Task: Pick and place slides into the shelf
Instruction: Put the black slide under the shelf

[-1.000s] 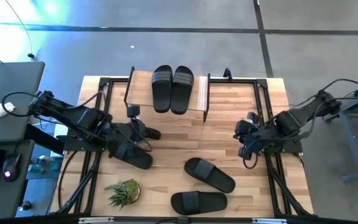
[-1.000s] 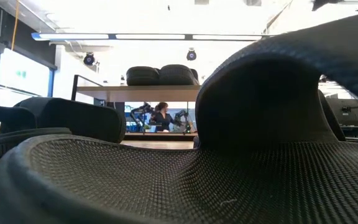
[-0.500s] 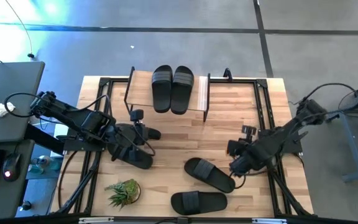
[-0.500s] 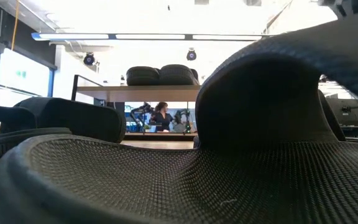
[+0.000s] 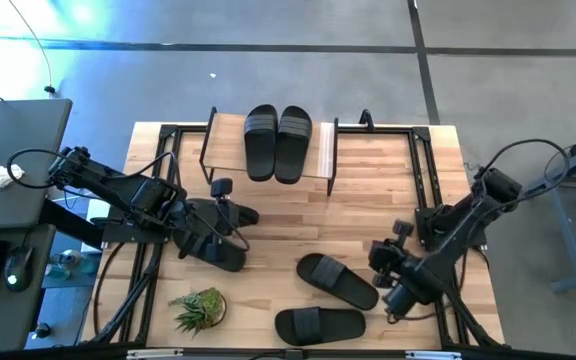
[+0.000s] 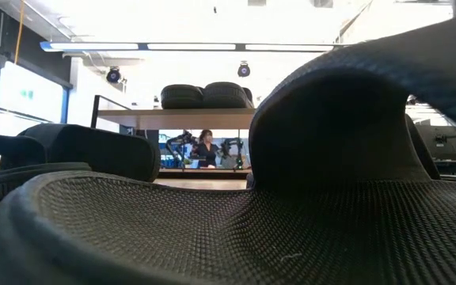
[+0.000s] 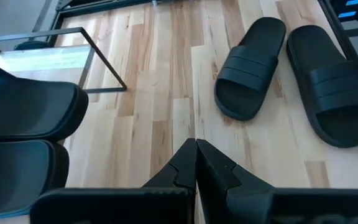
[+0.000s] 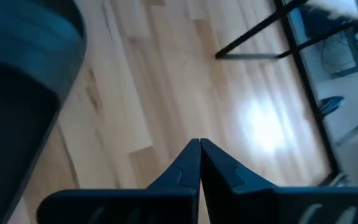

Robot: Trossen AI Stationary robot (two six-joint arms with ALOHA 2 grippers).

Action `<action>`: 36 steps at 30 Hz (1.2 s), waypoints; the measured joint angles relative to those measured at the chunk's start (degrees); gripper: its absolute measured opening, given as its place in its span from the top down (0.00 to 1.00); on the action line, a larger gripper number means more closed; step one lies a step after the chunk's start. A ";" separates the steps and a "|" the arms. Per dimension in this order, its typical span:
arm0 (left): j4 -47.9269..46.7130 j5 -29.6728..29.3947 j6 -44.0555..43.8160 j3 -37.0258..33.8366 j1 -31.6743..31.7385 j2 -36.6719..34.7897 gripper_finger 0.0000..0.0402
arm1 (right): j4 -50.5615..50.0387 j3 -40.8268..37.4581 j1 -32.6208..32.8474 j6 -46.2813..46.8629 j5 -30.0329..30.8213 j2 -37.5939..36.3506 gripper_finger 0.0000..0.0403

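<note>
Two black slides (image 5: 278, 143) lie side by side on the wood top of the shelf (image 5: 323, 160) at the table's far edge; the low view shows them there (image 6: 204, 95). Two more slides (image 5: 213, 250) lie under my left arm. My left gripper (image 5: 236, 215) hovers shut beside them over bare wood (image 7: 196, 146). A fifth slide (image 5: 338, 280) and a sixth (image 5: 320, 325) lie toward the near edge, also in the left wrist view (image 7: 250, 68). My right gripper (image 5: 390, 285) is shut (image 8: 199, 144), just right of the fifth slide (image 8: 17, 93).
A small potted plant (image 5: 198, 308) stands near the table's near left corner. Black frame rails (image 5: 438, 200) run along both table sides. One slide fills the low view close to the camera (image 6: 291, 198). A person (image 6: 207, 149) stands far behind the shelf.
My right arm has swung from the table's right middle toward the near edge, turning as it went, and its gripper now sits beside the fifth slide. Its fingers stay shut. The slides have not moved.
</note>
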 joint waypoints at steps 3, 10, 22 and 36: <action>0.00 0.02 0.00 0.00 0.03 0.00 1.00 | 3.89 -4.49 2.08 5.46 -0.12 -0.47 1.00; 0.02 2.60 -0.08 0.00 0.03 0.00 1.00 | 6.31 -1.70 3.03 5.97 0.64 -0.66 1.00; -2.80 6.17 0.58 0.00 0.03 0.00 1.00 | 13.64 1.85 1.12 -10.23 -2.42 -0.66 1.00; -3.70 10.75 2.53 0.00 0.01 0.00 1.00 | 32.10 1.74 -3.06 -25.19 -5.43 -0.63 0.82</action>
